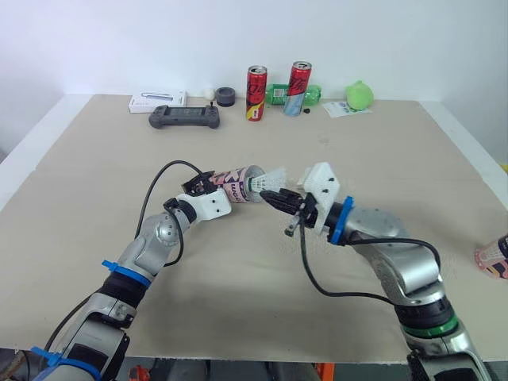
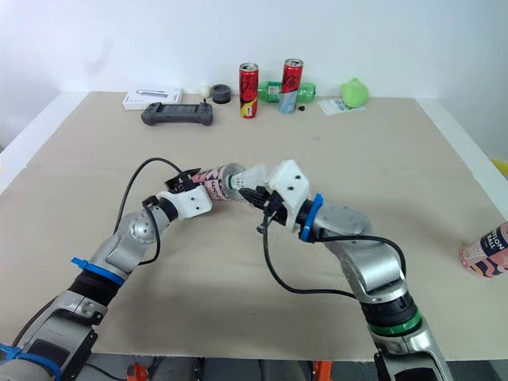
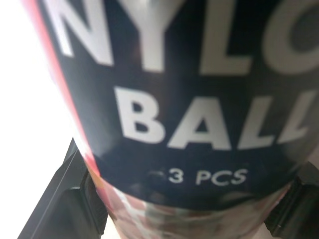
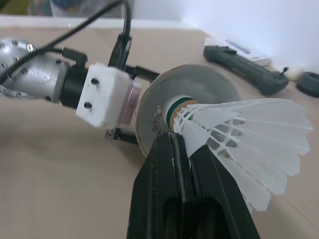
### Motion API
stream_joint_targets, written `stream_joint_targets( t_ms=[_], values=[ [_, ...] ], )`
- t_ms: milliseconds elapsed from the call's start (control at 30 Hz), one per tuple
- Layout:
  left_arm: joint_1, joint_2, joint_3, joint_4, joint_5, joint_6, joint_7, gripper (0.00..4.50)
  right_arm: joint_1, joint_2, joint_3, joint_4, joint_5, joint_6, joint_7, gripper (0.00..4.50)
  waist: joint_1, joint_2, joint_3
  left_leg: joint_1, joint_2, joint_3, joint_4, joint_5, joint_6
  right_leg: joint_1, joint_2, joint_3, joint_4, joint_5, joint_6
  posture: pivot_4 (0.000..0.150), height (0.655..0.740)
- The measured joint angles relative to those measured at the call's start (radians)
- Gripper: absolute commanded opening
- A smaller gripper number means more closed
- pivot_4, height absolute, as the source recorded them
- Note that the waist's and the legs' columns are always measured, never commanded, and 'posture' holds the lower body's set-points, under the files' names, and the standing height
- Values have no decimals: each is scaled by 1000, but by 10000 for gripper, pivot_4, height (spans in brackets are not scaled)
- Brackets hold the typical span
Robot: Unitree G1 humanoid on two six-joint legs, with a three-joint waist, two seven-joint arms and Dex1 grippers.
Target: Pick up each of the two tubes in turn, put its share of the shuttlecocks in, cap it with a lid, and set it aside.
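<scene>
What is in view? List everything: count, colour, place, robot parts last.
tube: 1, pink and black, mid-table, lying
shuttlecock: 1, white, at the tube's mouth
cans: 2, red, upright, far edge
bottle: 1, green, lying behind the cans
round thing: 1, green, right of the cans
controller: 1, dark grey, far left
box: 1, white, behind the controller
ring: 1, black, left of the cans
ball: 1, white, beside the ring
container: 1, pink, right edge, cut off
table: 1, beige
left gripper: 1, black, shut on the tube
right gripper: 1, black, shut on the shuttlecock
</scene>
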Motion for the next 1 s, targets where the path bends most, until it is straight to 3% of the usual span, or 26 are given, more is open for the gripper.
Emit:
stream_joint_targets(
  t_ms=[100, 200, 333, 533, 733, 1000],
  values=[
    [0, 0, 0, 0, 0, 1, 0, 32497, -19, 2, 11, 0, 6, 23, 26, 12032, 0, 0, 0, 0, 0, 0, 0, 0, 0, 0, 0, 0, 0, 0, 0, 1500, 7400],
    [0, 0, 0, 0, 0, 3, 0, 32497, -59, -29, 7, 0, 19, 59, 60, 12032, 0, 0, 0, 0, 0, 0, 0, 0, 0, 0, 0, 0, 0, 0, 0, 1500, 7400],
    [0, -1, 0, 0, 0, 6, 1, 32497, -139, -100, -5, 13, 30, 78, 128, 344, 0, 0, 0, 0, 0, 0, 0, 0, 0, 0, 0, 0, 0, 0, 0, 1500, 7400],
    [-4, -6, 0, 1, -8, 10, 5, 32497, -304, -161, 93, 174, -93, 2, 245, 344, -2, 0, 0, 1, 0, 0, 0, 0, 0, -1, 0, -1, 0, 0, 0, 1500, 7400],
    [-7, -21, -3, 2, -7, 10, 6, 32497, -451, -51, 285, 455, -305, -193, 296, 344, -3, 0, 0, -1, 1, 1, -2, 0, 0, -3, 0, 0, 0, 0, -1, 1500, 7400],
    [-3, -18, 1, 2, -7, 13, 8, 32497, -530, 43, 325, 602, -433, -341, 341, 344, -4, 0, 0, 0, 0, 1, -3, 0, 0, -3, 0, -1, 0, 3, -6, 1500, 7400]
  ],
)
